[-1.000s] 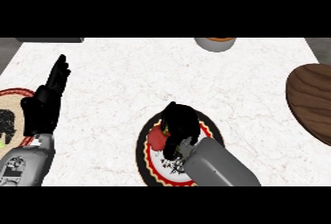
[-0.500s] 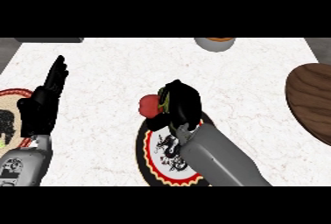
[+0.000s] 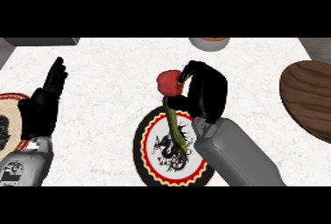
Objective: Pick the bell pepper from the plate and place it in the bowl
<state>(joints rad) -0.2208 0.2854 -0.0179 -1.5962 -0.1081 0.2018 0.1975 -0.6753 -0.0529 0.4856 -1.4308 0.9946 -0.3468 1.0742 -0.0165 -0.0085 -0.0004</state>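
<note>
1. The right hand [image 3: 205,92] is seen clenched on the bell pepper [image 3: 169,82], with its fingers curled against the pepper's right side.
2. The bell pepper is held just past the far rim of the plate [image 3: 139,144], over bare tabletop [image 3: 110,65]. It is judged to be off the plate, though its height above the surface cannot be read from this steep view.
3. The pick is therefore taken as done, and the carry toward the bowl is judged to be the step in hand. Nothing has been placed yet.
4. The next move calls for a sideways carry to the robot's right, toward the brown wooden bowl [image 3: 311,98] at the right edge, which lies well apart from the pepper. The pepper should not be released until it is over the bowl's hollow. Only part of the bowl is shown, so its middle has to be estimated.
5. The pepper is seen as red, rounded and smooth, and small beside the hand. Its right side is hidden by the fingers. A long yellow-green strand trails from it down across the plate's white middle; whether this is a stalk cannot be told.
6. The left hand [image 3: 40,109] is shown at the left, open with fingers up, resting and taking no part.
7. A small grey vessel [image 3: 209,43] stands at the far edge and is not taken as the target.
</note>
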